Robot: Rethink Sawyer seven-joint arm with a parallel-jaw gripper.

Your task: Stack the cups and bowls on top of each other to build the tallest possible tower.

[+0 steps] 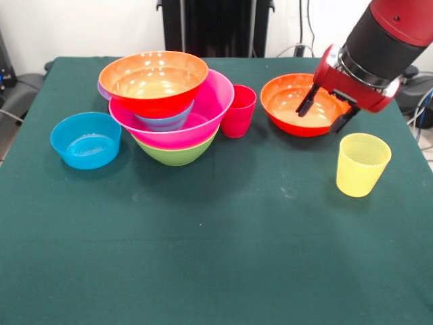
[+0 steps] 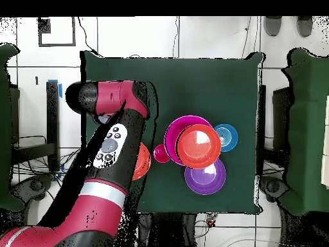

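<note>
Tower (image 1: 166,108) on green tablecloth (image 1: 216,257), white wall (image 1: 74,27) behind

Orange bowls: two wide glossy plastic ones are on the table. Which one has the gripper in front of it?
The loose orange plastic bowl standing alone on the green cloth, beside the red cup. The gripper hangs open in front of it. The other orange bowl tops the tower.

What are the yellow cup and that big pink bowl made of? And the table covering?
The yellow cup looks like translucent plastic: light passes through and faint ribs show. The pink bowl seems glossy hard plastic, with bright highlights. The green table covering looks like matte cloth, perhaps felt; no shine.
</note>
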